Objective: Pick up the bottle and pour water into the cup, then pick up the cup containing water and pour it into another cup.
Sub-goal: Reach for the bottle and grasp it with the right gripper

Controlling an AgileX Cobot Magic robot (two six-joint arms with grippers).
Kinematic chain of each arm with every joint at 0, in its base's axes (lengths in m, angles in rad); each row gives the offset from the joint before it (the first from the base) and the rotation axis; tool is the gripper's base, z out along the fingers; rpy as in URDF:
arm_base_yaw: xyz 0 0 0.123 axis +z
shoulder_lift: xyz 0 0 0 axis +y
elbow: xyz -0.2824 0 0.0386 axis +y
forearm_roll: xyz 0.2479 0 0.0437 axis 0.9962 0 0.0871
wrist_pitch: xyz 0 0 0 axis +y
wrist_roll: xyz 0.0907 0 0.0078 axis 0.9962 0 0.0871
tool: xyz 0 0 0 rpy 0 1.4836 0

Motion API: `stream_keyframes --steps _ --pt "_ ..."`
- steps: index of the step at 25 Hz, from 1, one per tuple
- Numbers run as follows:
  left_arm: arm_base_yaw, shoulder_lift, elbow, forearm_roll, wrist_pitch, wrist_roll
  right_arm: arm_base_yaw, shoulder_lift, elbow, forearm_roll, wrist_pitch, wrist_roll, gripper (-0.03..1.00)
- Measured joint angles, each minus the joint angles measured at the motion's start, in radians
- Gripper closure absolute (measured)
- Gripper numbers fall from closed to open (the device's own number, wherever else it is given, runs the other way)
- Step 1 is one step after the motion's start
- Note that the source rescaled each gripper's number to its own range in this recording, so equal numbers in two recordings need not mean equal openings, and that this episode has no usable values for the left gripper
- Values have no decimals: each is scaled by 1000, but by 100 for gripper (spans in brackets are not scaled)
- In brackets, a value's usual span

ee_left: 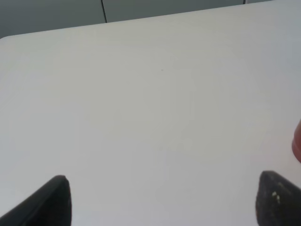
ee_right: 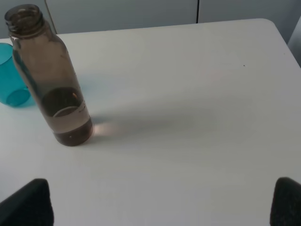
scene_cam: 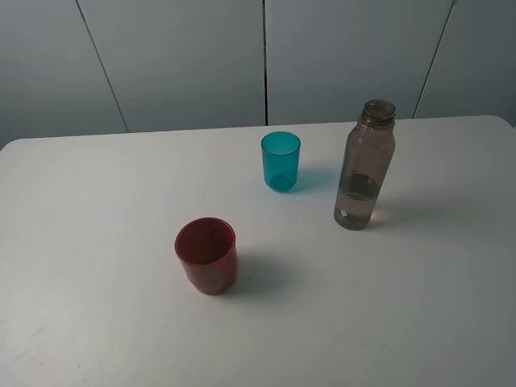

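The tall smoky bottle [scene_cam: 365,165] stands upright and uncapped at the table's right, with a little water in its base; the right wrist view shows the bottle [ee_right: 49,75] too. Left of it stands the teal cup [scene_cam: 280,161], its edge also seen as the cup [ee_right: 10,77]. The wide dark red cup [scene_cam: 207,255] sits nearer the front, and a sliver of this red cup [ee_left: 297,141] shows at the left wrist view's edge. My left gripper [ee_left: 162,200] is open over bare table. My right gripper [ee_right: 160,202] is open, well short of the bottle. Neither arm appears in the high view.
The white table [scene_cam: 97,242] has rounded far corners and ends against grey wall panels [scene_cam: 185,56]. Wide bare surface lies on the left and along the front.
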Motion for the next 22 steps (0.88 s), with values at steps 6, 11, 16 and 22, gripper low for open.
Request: stream_keyframes --steps 6,11,16,22 --pt "0 0 0 0 0 0 0 16 -2 13 9 0 -3" --pt "0 0 0 0 0 0 0 239 -144 59 18 0 -3" --pt "0 0 0 0 0 0 0 571 -353 63 -67 0 -3" --pt "0 0 0 0 0 0 119 748 -272 77 -336 4 -3"
